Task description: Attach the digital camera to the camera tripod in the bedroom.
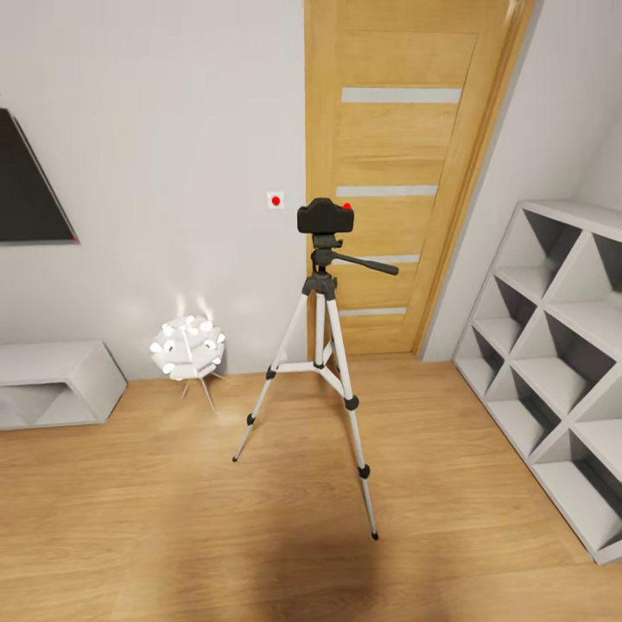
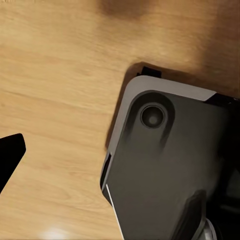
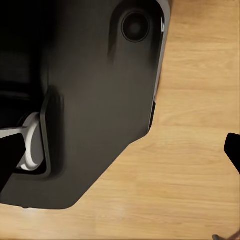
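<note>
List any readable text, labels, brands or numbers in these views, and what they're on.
None: no words, brands or numbers can be read in any view.
Digital camera: plain red dot on top, no lettering visible.
Wall plate beside the wooden door: red dot only, no text.
Camera tripod: no markings visible.

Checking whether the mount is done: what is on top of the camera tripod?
The digital camera sits on the camera tripod head, red dot up. The joint beneath the camera is hidden.
</note>
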